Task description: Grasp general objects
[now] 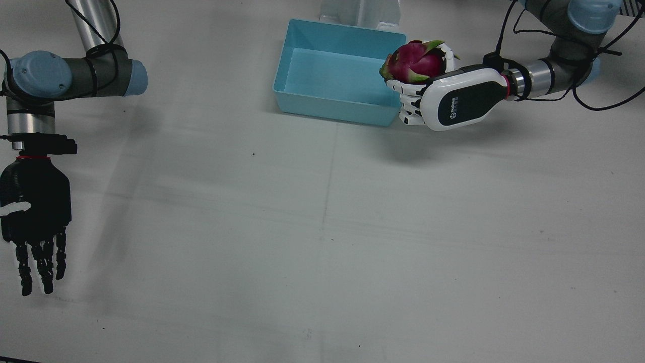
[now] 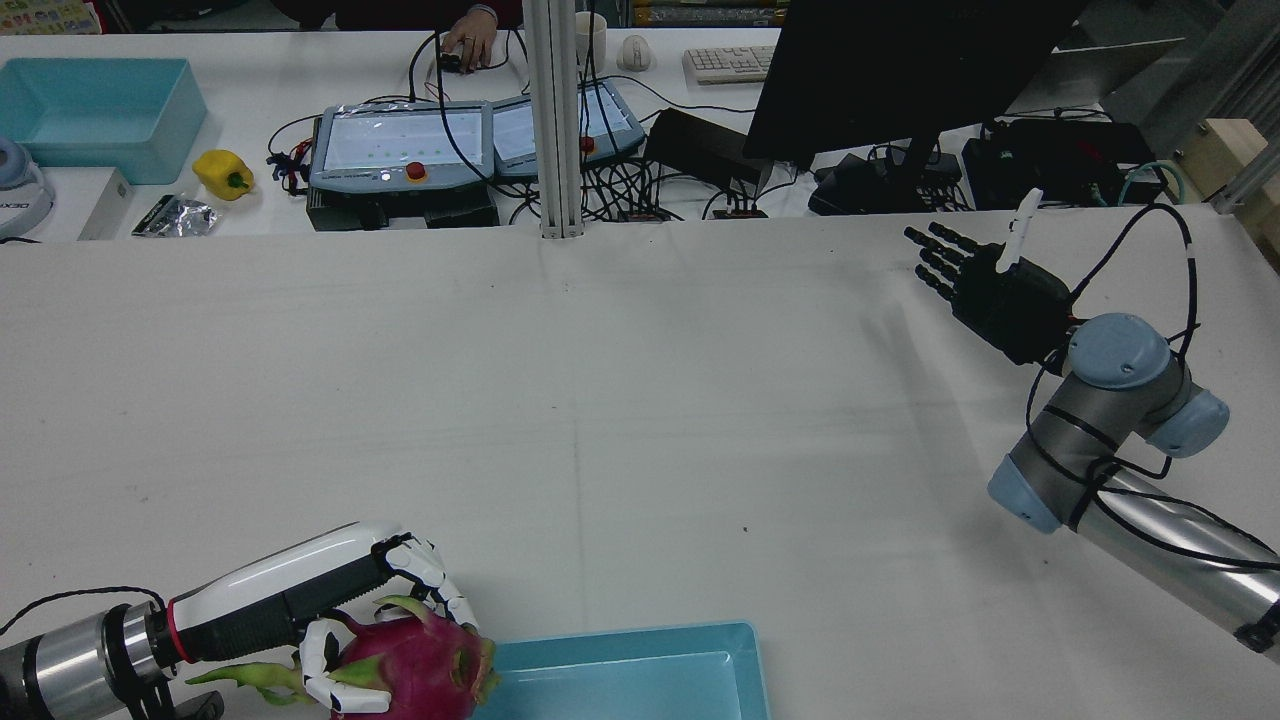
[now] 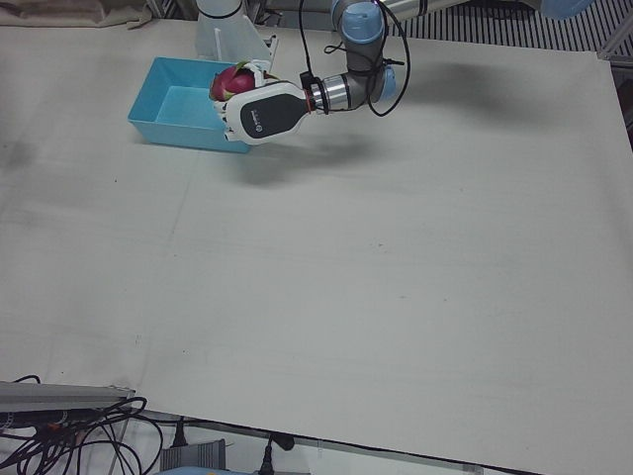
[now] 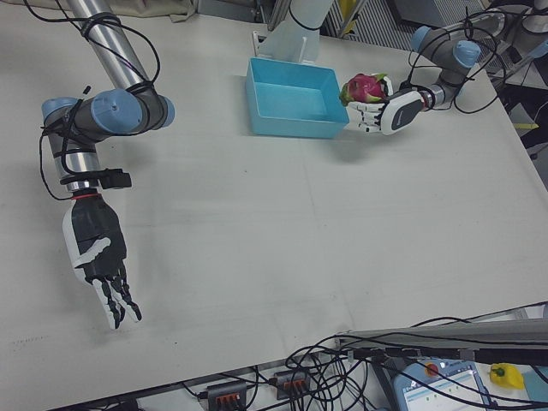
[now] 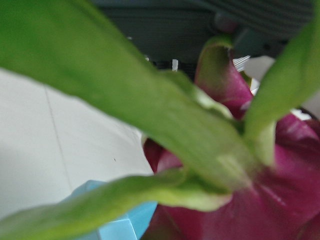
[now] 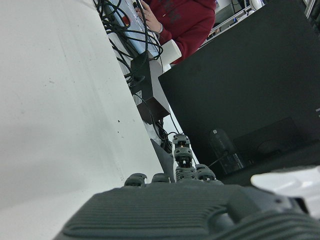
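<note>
Magenta dragon fruit (image 1: 416,61): held above the surface (image 1: 322,227), at the blue bin's (image 1: 338,70) edge.
Left robot hand (image 1: 443,96): white, fingers curled around the fruit.
Right robot hand (image 1: 34,212): black, fingers spread, holding nothing, well apart from the bin.

White work table (image 2: 640,400), matte, faint seam down the middle. Behind: second white desk (image 2: 250,60) with tangled cables, keyboard (image 2: 728,62), dark monitor (image 2: 900,70) (back turned), upright aluminium post (image 2: 552,120).
</note>
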Robot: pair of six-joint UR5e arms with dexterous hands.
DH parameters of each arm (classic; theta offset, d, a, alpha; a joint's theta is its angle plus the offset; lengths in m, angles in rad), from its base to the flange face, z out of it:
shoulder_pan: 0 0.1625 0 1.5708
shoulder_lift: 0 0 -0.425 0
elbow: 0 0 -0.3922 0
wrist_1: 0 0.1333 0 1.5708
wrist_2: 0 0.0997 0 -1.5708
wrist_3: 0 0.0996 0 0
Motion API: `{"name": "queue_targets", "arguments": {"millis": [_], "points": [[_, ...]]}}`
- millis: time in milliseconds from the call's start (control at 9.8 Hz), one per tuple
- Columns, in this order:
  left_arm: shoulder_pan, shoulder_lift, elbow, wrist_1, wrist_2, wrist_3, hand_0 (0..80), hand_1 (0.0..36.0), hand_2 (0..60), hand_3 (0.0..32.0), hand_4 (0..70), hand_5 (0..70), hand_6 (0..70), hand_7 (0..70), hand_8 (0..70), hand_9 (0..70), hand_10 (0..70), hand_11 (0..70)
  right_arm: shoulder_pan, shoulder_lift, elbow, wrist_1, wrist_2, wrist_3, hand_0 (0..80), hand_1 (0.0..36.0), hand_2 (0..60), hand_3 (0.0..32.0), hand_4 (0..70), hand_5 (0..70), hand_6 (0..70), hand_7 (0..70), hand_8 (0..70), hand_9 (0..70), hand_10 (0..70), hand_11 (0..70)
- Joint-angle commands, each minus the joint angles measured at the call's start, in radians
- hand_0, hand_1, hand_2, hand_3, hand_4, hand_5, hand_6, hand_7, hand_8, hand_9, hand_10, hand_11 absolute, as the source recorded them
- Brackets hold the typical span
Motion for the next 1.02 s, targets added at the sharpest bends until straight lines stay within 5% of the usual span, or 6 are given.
{"name": "queue_targets", "arguments": {"millis": [0, 102, 612, 714, 816, 918], "points": [[0.033, -0.038, -0.003, 0.046, -0.005, 0.022, 41.8, 21.2, 60.0, 0.0, 70.0, 70.0, 70.0, 70.0, 70.0, 70.0, 70.0, 70.0, 0.0, 0.0, 0.0, 0.0, 0.0, 0.0, 0.0, 0.0, 0.0, 0.0, 0.0, 0.0, 0.0, 0.0, 0.0, 0.0, 0.0, 0.0], [0.048, -0.053, -0.003, 0.067, -0.009, 0.029, 44.2, 25.0, 60.0, 0.0, 70.0, 70.0, 70.0, 70.0, 70.0, 70.0, 70.0, 70.0, 0.0, 0.0, 0.0, 0.0, 0.0, 0.0, 0.0, 0.0, 0.0, 0.0, 0.0, 0.0, 0.0, 0.0, 0.0, 0.0, 0.0, 0.0], [0.133, -0.156, 0.005, 0.159, -0.036, 0.094, 43.1, 24.7, 60.0, 0.0, 70.0, 70.0, 70.0, 70.0, 65.9, 70.0, 66.6, 70.0, 0.0, 0.0, 0.0, 0.0, 0.0, 0.0, 0.0, 0.0, 0.0, 0.0, 0.0, 0.0, 0.0, 0.0, 0.0, 0.0, 0.0, 0.0], [0.138, -0.159, 0.006, 0.159, -0.036, 0.1, 42.7, 25.2, 60.0, 0.0, 70.0, 70.0, 70.0, 70.0, 54.0, 65.4, 56.7, 70.0, 0.0, 0.0, 0.0, 0.0, 0.0, 0.0, 0.0, 0.0, 0.0, 0.0, 0.0, 0.0, 0.0, 0.0, 0.0, 0.0, 0.0, 0.0], [0.139, -0.159, 0.006, 0.161, -0.042, 0.102, 48.0, 18.6, 60.0, 0.0, 70.0, 70.0, 41.3, 59.3, 25.9, 33.6, 34.0, 48.5, 0.0, 0.0, 0.0, 0.0, 0.0, 0.0, 0.0, 0.0, 0.0, 0.0, 0.0, 0.0, 0.0, 0.0, 0.0, 0.0, 0.0, 0.0], [0.141, -0.159, 0.006, 0.159, -0.04, 0.103, 49.0, 15.7, 35.8, 0.0, 42.6, 70.0, 17.8, 48.5, 6.8, 12.0, 21.8, 32.7, 0.0, 0.0, 0.0, 0.0, 0.0, 0.0, 0.0, 0.0, 0.0, 0.0, 0.0, 0.0, 0.0, 0.0, 0.0, 0.0, 0.0, 0.0]]}}
